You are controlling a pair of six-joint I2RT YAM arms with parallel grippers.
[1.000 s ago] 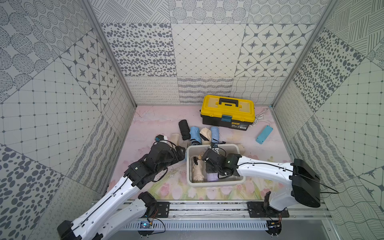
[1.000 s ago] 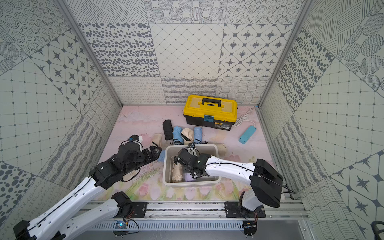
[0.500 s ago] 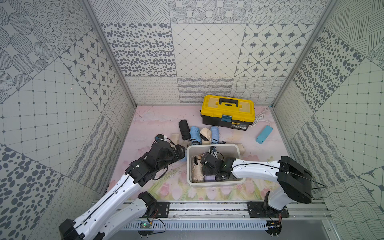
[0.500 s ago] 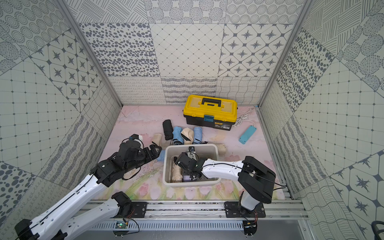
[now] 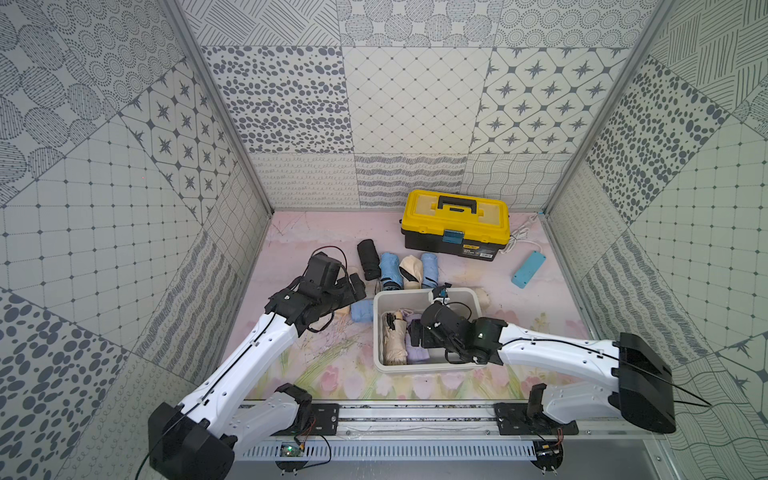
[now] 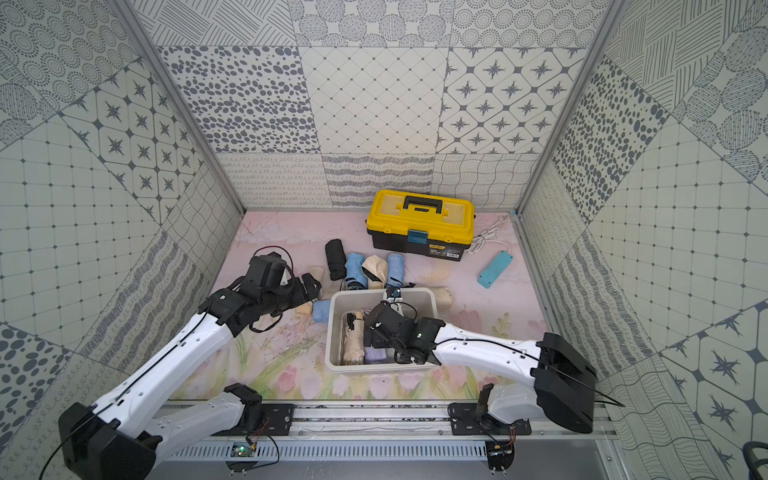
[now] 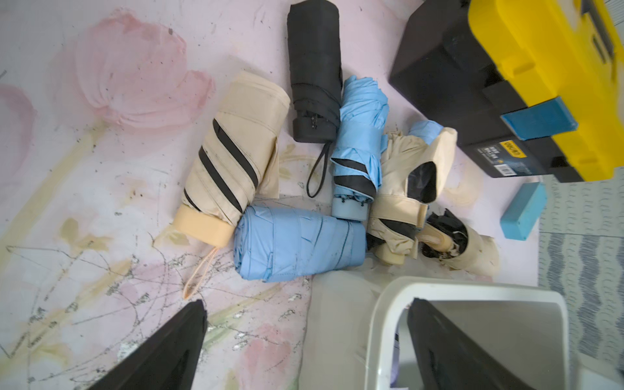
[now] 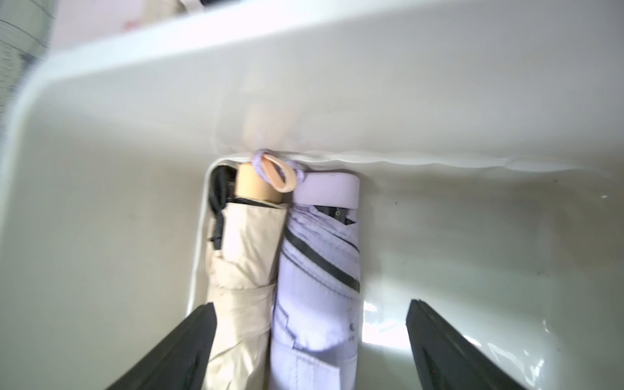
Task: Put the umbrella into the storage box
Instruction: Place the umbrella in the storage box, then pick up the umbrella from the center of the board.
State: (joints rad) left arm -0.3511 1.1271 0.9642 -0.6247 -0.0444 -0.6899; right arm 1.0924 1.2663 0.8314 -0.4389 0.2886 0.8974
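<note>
The right gripper, jaws wide apart, straddles the lilac umbrella lying in the storage box beside a beige umbrella; best withdrawn straight up, snagging neither. The left gripper, also apart, hovers near a blue umbrella

light: bright, even, soft shadows | top views: sharp | right wrist: blurred, glare on storage box floor
</note>
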